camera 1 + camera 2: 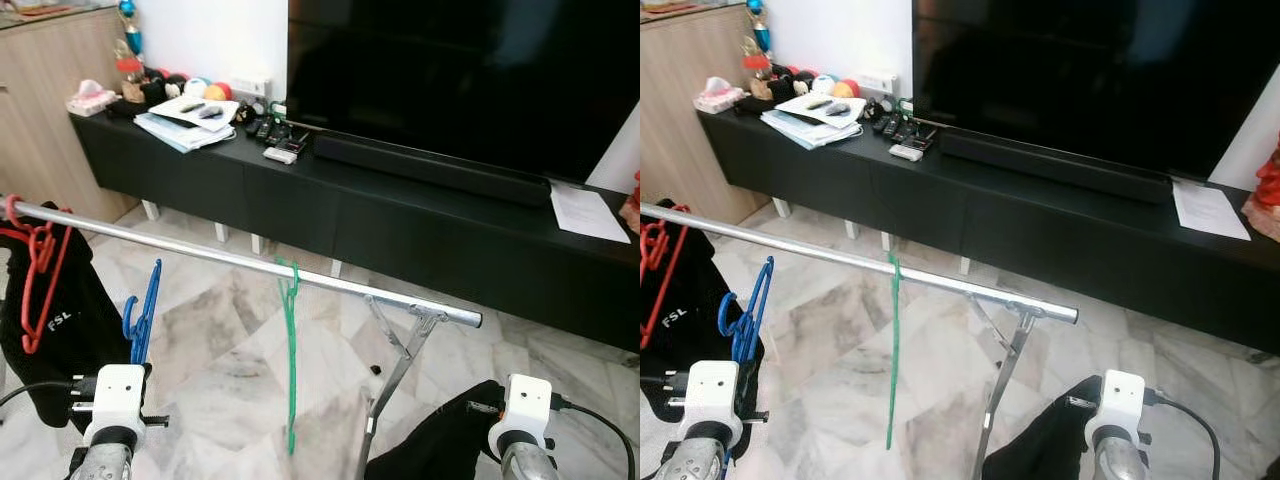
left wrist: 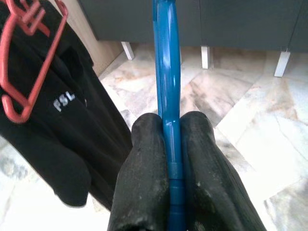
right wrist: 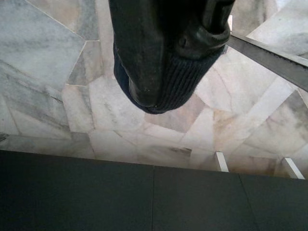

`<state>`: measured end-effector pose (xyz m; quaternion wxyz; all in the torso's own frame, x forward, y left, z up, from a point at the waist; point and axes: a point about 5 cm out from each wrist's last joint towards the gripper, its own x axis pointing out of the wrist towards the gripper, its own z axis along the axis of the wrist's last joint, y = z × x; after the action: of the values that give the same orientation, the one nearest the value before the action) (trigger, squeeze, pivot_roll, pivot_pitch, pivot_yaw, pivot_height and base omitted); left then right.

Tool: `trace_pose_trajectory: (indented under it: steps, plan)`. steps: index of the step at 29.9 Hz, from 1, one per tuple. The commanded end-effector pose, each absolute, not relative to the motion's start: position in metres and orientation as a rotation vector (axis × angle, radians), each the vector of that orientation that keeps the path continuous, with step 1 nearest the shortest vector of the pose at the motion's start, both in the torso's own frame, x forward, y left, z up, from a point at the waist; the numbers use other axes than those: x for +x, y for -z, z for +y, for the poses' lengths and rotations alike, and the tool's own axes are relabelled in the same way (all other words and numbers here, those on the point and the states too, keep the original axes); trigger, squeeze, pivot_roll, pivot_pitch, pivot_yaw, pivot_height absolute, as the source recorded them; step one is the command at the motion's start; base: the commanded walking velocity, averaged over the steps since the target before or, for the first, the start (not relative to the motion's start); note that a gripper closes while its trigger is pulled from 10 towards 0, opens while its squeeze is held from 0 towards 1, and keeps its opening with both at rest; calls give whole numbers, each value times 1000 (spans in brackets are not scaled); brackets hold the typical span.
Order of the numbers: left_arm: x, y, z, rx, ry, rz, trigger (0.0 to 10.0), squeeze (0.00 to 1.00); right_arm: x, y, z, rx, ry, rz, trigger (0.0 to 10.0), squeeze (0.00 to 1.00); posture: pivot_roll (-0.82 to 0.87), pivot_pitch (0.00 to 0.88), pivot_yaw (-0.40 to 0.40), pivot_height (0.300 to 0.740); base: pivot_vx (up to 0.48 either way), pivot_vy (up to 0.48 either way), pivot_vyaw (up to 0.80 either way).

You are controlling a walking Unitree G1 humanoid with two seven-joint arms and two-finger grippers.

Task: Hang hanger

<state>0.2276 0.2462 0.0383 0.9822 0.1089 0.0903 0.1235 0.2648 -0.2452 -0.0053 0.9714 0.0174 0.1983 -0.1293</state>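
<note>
Nearest the camera, the left gripper [image 2: 168,159] was clamped on the blue hanger [image 2: 166,72], both black fingers [image 2: 144,178] pressed against its flat plastic edge. From the head views, the blue hanger [image 1: 143,315] stood upright above the left wrist at about 8 o'clock, below the rail [image 1: 240,260] and not hooked on it. The steel rail ran from 9 o'clock toward 3 o'clock and ended at a bracket on a slanted leg [image 1: 395,370].

A green hanger [image 1: 291,350] hung from the rail near its middle. A red hanger [image 1: 35,270] hung at the rail's 9 o'clock end, in front of a black garment [image 1: 55,330] lettered FSL.

The right gripper [image 3: 149,91] sat at 5 o'clock, closed on a dark cloth [image 3: 183,72] with a ribbed cuff; one finger [image 3: 139,57] was visible beside the fabric.

Beyond the rail, at 12 o'clock, a black cabinet [image 1: 400,220] carried a television [image 1: 460,70], a soundbar [image 1: 430,168], papers [image 1: 190,120] and a white sheet [image 1: 588,212]. Marble floor [image 1: 220,350] lay beneath.
</note>
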Motion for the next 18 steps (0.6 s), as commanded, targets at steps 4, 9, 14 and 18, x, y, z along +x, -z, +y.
trace_pose_trajectory:
  steps: [4, 9, 14, 18]
  plan:
    - [226, -37, 243, 199, -251, 197, 10000, 0, 262, 4, -250, 44, 292, 372, 10000, 0, 96, 0, -28, 740, 0, 0, 0]
    - [225, -36, 241, 196, -248, 209, 10000, 0, 262, 4, -249, 27, 279, 371, 10000, 0, 95, 0, -26, 740, 0, 0, 0]
    - [224, -36, 240, 189, -250, 214, 10000, 0, 261, 5, -248, 7, 277, 375, 10000, 0, 94, 0, -27, 740, 0, 155, 109]
    - [226, -37, 238, 182, -242, 209, 10000, 0, 259, 7, -249, 25, 289, 381, 10000, 0, 91, 0, -24, 740, 0, 257, 136]
